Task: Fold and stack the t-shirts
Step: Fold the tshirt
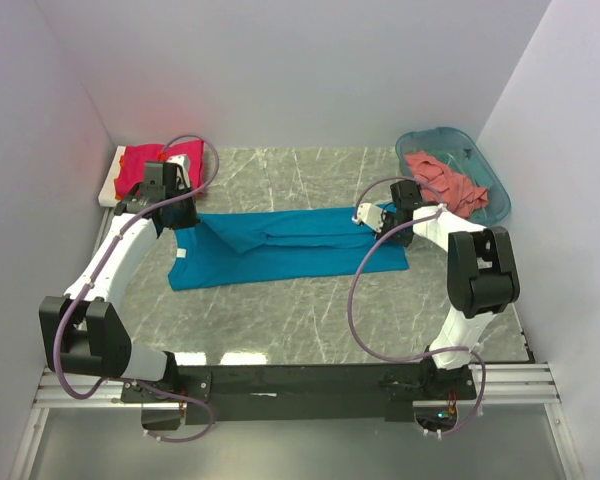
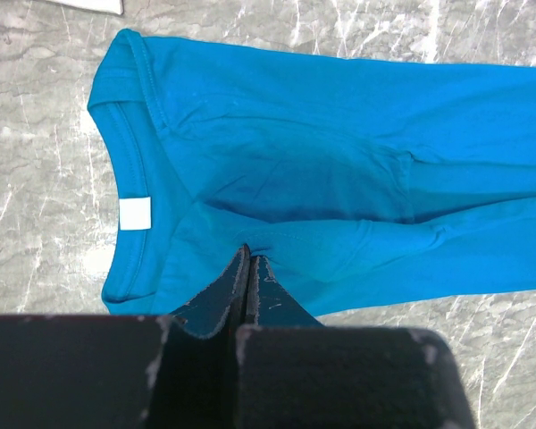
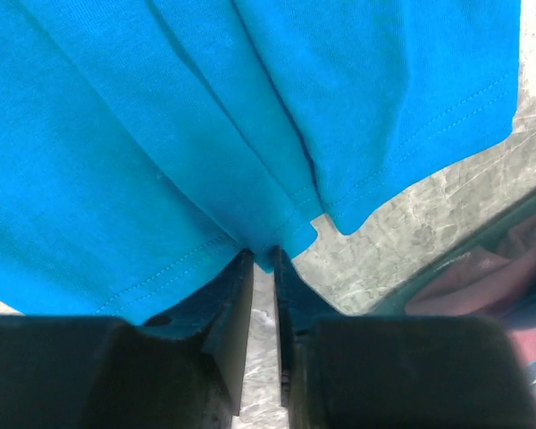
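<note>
Counter (image 1: 310, 320) middle: spread shirt (image 1: 280, 250), lying left to right.
Far-left corner: board (image 1: 110, 186), folded shirt (image 1: 140, 166) on it.
Far-right corner: basket (image 1: 497, 204), crumpled shirt (image 1: 446, 181) inside.

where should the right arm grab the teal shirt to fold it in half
Pinch the hem of the teal t-shirt, coming from the basket side. It lies flat as a long strip, collar left, hem right, and the folded layers end together there, so one pinch probably catches all.

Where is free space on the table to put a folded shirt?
The table is bare on the near side of the teal-blue t-shirt, and on its far side between the white board and the teal basket. Both far corners are crowded.
</note>
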`<state>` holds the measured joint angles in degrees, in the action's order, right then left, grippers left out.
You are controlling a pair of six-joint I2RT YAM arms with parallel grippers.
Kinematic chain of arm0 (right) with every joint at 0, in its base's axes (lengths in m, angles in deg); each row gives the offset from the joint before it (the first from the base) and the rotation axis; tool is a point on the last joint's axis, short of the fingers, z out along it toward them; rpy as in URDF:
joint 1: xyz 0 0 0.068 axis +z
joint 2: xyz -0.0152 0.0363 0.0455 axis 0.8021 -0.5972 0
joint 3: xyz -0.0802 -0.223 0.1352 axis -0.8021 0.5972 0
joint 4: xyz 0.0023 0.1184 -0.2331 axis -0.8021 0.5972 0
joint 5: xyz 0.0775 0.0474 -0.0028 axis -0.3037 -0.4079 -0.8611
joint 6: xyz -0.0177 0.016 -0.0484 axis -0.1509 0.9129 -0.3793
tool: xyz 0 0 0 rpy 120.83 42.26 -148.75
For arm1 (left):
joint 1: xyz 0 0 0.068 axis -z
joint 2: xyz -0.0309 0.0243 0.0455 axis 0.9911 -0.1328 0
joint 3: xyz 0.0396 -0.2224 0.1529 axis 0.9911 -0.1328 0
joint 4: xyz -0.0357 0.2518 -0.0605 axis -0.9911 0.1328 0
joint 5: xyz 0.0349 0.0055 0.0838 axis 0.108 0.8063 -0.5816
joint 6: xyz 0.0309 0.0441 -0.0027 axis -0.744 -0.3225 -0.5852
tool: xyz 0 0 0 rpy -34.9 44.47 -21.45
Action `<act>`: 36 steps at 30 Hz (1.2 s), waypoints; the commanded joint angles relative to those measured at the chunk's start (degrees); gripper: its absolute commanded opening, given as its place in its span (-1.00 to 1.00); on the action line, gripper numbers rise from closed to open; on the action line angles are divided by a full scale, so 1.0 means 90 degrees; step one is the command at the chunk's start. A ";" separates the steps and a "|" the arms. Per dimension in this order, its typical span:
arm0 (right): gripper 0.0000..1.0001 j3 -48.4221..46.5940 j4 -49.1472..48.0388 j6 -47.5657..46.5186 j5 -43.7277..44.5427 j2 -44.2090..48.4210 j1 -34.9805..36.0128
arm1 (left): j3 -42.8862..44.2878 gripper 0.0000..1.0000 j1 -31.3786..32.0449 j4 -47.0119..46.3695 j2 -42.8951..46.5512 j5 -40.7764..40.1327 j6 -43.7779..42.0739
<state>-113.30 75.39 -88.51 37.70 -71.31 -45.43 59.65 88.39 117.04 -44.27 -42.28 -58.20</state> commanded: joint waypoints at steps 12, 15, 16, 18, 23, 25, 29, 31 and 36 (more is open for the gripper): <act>-1.00 -0.0154 0.0221 0.0184 -0.0250 0.0690 0.0011 | 0.0129 -0.99 -0.0034 -0.0076 0.0150 0.0102 -0.0043; -1.00 -0.0036 0.0250 0.0204 -0.0328 0.0973 0.0021 | 0.0109 -0.99 -0.0034 -0.0076 0.0189 0.0122 -0.0024; -1.00 -0.0026 0.0289 0.0223 -0.0367 0.1119 0.0021 | 0.0100 -0.99 -0.0034 -0.0086 0.0237 0.0132 -0.0014; -1.00 0.0032 0.0416 0.0272 -0.0377 0.1363 0.0011 | 0.0041 -0.99 -0.0034 -0.0105 0.0315 0.0122 -0.0004; -1.00 0.0247 0.0942 0.0214 -0.0562 0.1988 0.0001 | -0.0183 -0.99 -0.0034 -0.0076 0.0676 0.0132 0.0055; -1.00 0.0471 0.1070 0.0175 -0.0602 0.2387 0.0011 | -0.0271 -0.99 -0.0034 -0.0056 0.0890 0.0122 0.0093; -1.00 0.0911 0.1314 0.0184 -0.0670 0.3033 -0.0028 | -0.0554 -0.99 -0.0034 -0.0017 0.1233 0.0229 0.0211; -1.00 0.1174 0.1431 0.0194 -0.0719 0.3424 -0.0038 | -0.0662 -0.99 -0.0034 0.0021 0.1408 0.0268 0.0269; -1.00 0.1808 0.1627 0.0204 -0.0758 0.4263 -0.0077 | -0.0984 -0.99 -0.0034 0.0158 0.1721 0.0366 0.0338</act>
<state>-99.29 87.67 -86.79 31.79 -36.91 -45.61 51.95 88.39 117.63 -30.98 -40.53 -56.17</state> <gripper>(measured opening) 0.007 0.012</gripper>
